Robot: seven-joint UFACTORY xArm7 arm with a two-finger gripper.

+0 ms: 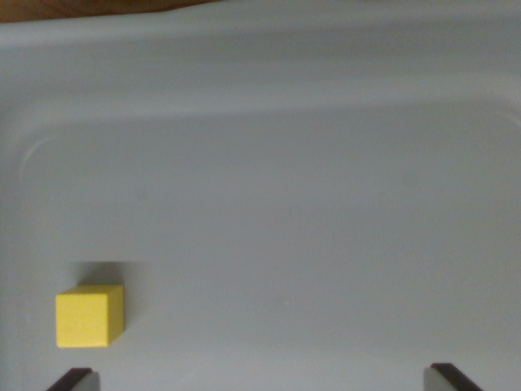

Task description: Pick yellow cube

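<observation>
My hand (264,381) shows only as two dark fingertips at the bottom edge of the frame, one at the lower left (72,380) and one at the lower right, set far apart with the pale tray floor bare between them. They grip nothing and touch nothing that I can see.

The yellow cube (89,316) sits in the lower left of the frame, flat on the floor of a grey-white tray (309,204), just above my left-hand fingertip and close to it, but with a strip of tray showing between them. It lies at the left end of my spread rather than midway between the fingertips. A soft shadow falls just above the cube. The tray's rounded rim curves across the top of the frame, and beyond it, at the upper left, a sliver of brown table (89,10) shows.
</observation>
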